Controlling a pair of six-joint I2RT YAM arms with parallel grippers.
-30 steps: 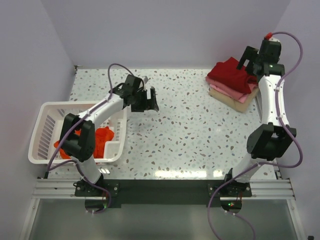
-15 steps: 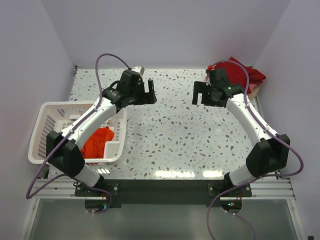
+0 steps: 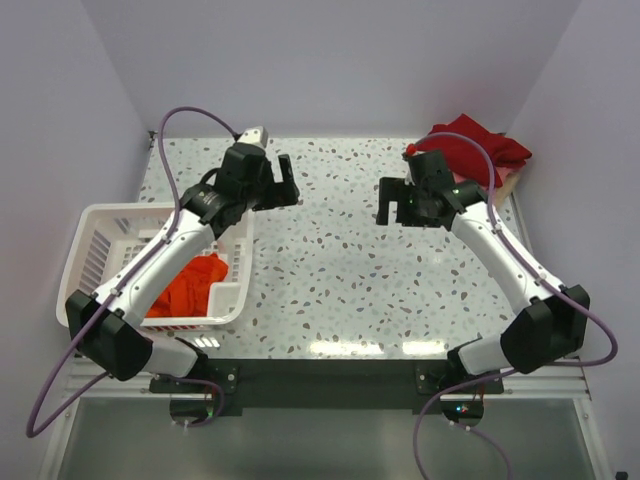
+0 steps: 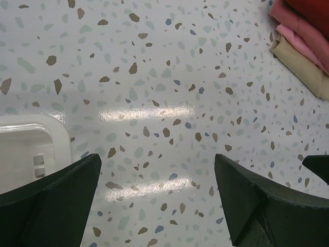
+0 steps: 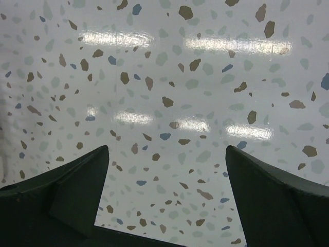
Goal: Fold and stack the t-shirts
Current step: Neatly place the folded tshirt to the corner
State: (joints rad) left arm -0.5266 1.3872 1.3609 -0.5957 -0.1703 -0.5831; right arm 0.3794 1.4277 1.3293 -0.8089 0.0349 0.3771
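Note:
A dark crimson t-shirt (image 3: 470,150) tops the folded stack at the table's back right corner. The left wrist view shows that stack's pink t-shirt (image 4: 299,37) and tan t-shirt (image 4: 304,69) beneath it. A bright orange-red t-shirt (image 3: 195,285) lies crumpled in the white basket (image 3: 100,215). My left gripper (image 3: 283,183) (image 4: 157,200) hovers open over bare table beyond the basket, holding nothing. My right gripper (image 3: 390,203) (image 5: 167,177) hangs open over the table's middle, left of the stack, also with nothing between its fingers.
The speckled tabletop (image 3: 340,270) lies between the two arms. Purple walls close in the back and both sides. A corner of the basket (image 4: 36,139) shows at the left of the left wrist view.
The right gripper has left the stack and swung left over the table's middle. The left arm has risen, carrying its gripper higher. Both stay open.

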